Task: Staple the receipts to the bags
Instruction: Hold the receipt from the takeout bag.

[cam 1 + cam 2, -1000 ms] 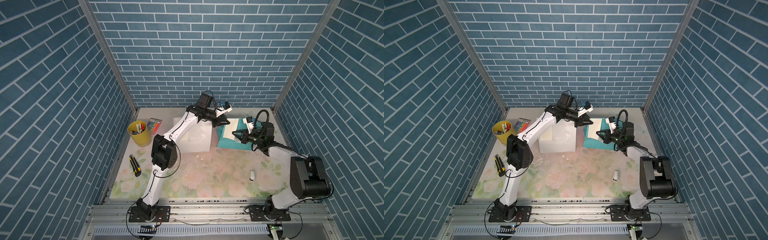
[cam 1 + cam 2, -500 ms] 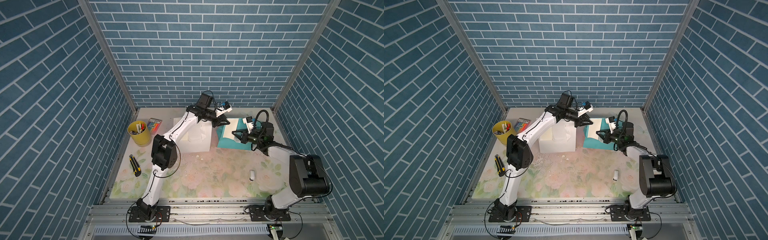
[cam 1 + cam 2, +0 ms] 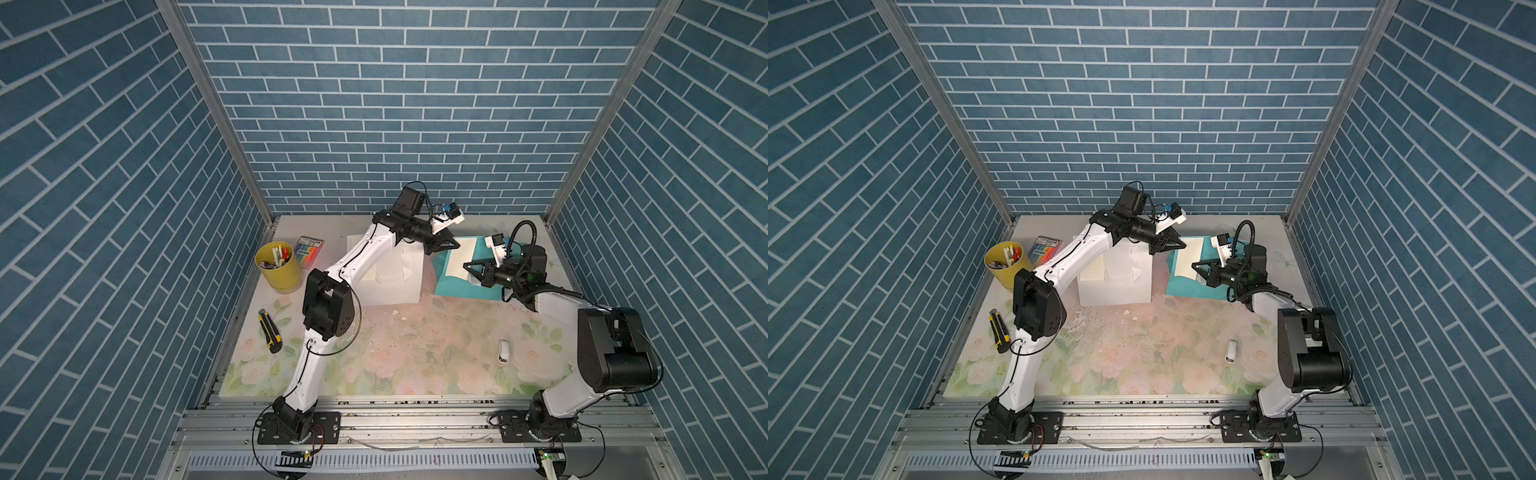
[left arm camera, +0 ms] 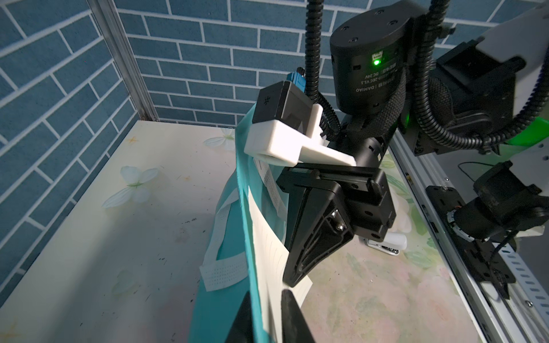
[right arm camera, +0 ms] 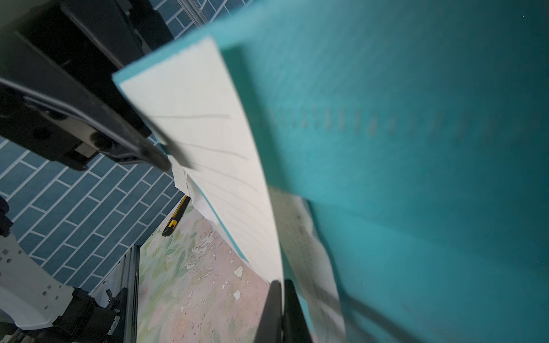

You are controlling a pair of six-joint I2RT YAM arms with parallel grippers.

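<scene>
Receipt [image 3: 458,258] lies along the teal bag [image 3: 457,287], right of the white bag [image 3: 405,284], in a top view. Left wrist view: my left gripper [image 4: 266,297] pinches the teal bag's edge and receipt together. Right wrist view: my right gripper [image 5: 282,285], fingers pressed together, nips the receipt's end.

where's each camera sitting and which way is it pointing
Top views: high over the front rail, looking down toward the back wall; left arm and right arm whole, left tool and right tool at the teal bag.
Left wrist: on the left arm, facing the right arm; own fingertips pinch the teal bag and receipt.
Right wrist: on the right arm, looking along the receipt toward the left tool; own shut fingertips show.
Shared: both wrist views show teal bag and receipt; top views nearly match.
</scene>
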